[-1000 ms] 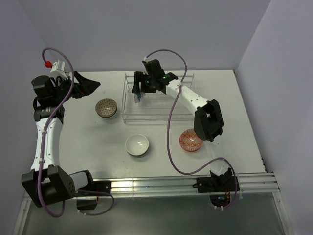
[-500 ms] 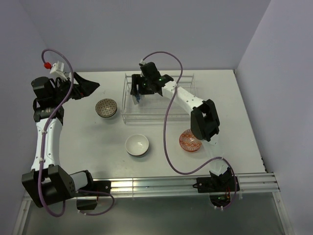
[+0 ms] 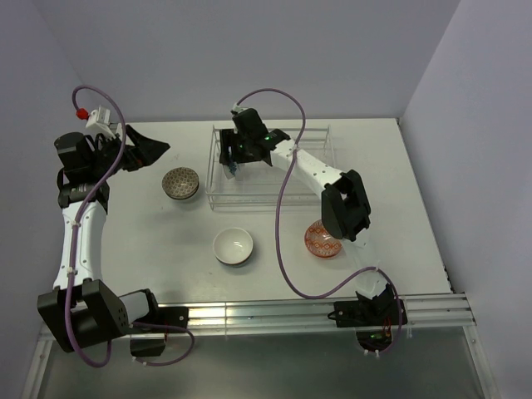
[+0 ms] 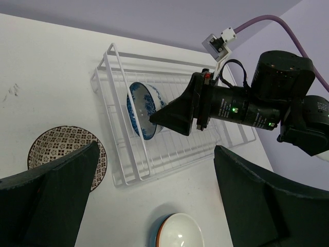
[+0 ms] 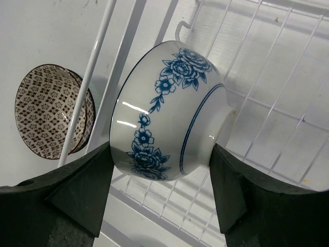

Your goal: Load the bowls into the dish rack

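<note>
The blue-and-white bowl [image 5: 164,113] stands tilted on its edge at the left end of the dish rack [image 3: 274,193]. My right gripper [image 5: 160,154] is shut on it, one finger at its rim side and one at its foot. In the top view the right gripper [image 3: 235,155] is over the rack's left end. In the left wrist view the blue-and-white bowl [image 4: 142,109] shows in the rack [image 4: 128,170]. The grey-brown bowl [image 3: 180,183] sits left of the rack. The white bowl [image 3: 233,246] sits in front of it. The orange-red bowl [image 3: 320,243] is partly hidden by the right arm. My left gripper [image 3: 155,148] is open and empty at the back left.
The right arm's elbow [image 3: 345,204] hangs over the table between the rack and the orange-red bowl. Purple cables loop above both arms. The side walls and back wall stand close round the table. The aluminium rail [image 3: 274,314] runs along the near edge.
My right gripper has moved a little to the left along the rack with the blue-and-white bowl in it. The left arm and the other bowls have not moved.
</note>
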Robot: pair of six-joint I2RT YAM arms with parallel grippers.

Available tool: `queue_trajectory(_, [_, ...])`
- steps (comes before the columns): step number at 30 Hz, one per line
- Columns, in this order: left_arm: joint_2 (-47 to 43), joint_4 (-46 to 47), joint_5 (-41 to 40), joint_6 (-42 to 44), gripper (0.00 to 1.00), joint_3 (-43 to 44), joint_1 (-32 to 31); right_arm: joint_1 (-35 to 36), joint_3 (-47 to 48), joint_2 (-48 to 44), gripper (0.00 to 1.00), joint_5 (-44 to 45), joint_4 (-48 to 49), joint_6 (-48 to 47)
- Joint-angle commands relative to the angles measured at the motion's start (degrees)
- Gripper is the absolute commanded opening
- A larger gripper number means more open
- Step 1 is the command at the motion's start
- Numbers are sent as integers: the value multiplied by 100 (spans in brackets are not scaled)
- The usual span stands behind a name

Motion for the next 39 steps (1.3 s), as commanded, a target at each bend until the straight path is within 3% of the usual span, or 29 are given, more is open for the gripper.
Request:
queue_trajectory(1, [-176, 169, 107, 136, 99, -37, 35, 98, 368, 71, 23, 85, 177, -96])
queue_trajectory(9, [-158, 90, 89, 188, 100, -19, 53, 204, 368, 62, 59, 15, 195, -97])
queue_trajectory(11, [-167, 81, 81, 197, 100, -28, 44, 212, 342, 45, 63, -38, 195, -79])
queue_trajectory(12, [-176, 55, 89, 206, 99, -28, 53, 212, 333, 36, 71, -47, 203, -62])
queue_trajectory(17, [-220, 2, 89, 285, 99, -72, 62, 230, 324, 1, 88, -152, 221, -9])
queue_trajectory(29, [-246, 20, 142, 276, 100, -81, 80, 248, 395, -70, 96, -223, 212, 53])
queue_trajectory(39, [-396, -349, 203, 776, 99, 33, 123, 107, 220, -561, 99, -249, 133, -79])
